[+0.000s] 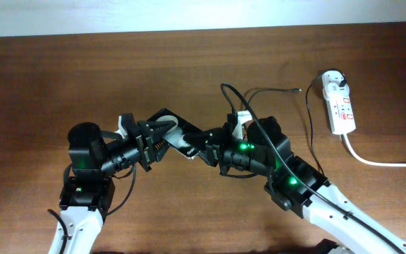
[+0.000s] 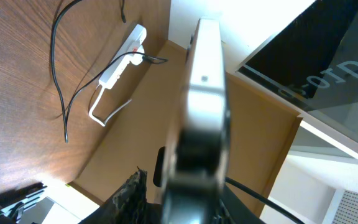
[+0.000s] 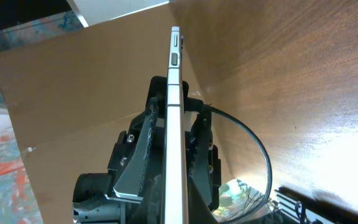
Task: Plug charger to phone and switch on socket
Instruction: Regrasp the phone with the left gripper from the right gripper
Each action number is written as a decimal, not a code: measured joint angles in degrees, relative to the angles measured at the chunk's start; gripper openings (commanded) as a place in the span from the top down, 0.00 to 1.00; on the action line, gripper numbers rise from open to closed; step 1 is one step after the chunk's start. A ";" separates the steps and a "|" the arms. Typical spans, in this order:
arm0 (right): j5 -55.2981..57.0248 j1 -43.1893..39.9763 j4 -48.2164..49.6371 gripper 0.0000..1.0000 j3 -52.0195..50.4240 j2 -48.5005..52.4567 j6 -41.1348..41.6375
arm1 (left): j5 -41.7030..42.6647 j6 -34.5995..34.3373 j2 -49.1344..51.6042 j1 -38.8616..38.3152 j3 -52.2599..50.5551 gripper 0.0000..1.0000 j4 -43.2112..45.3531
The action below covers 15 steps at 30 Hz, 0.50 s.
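Holds the phone point(image 1: 180, 132) above mid-counter point(image 1: 48, 70), long axis diagonal, far-left end to near-right. Left tool point(image 1: 156, 138) part open at its faces; right tool point(image 1: 211, 149) meets the near-right end, grip impossible to tell. Far right, well apart: socket point(image 1: 340, 106) with charger point(image 1: 309, 123) plugged in, cable trailing loose toward the arms.

Brown wooden table point(image 1: 118, 70), pale strip point(image 1: 189, 14), perhaps a wall, along its far edge.
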 measured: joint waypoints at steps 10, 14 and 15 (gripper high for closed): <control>3.02 0.20 2.36 0.96 0.00 3.21 2.99 | 0.52 -0.20 0.00 0.00 0.00 0.75 0.00; 2.69 1.11 6.82 0.96 -0.02 6.01 3.98 | 0.63 -0.17 0.00 0.00 0.00 0.75 0.00; 2.38 1.53 7.34 0.96 -0.02 6.12 4.02 | 0.63 -0.20 0.00 0.00 0.00 0.75 0.00</control>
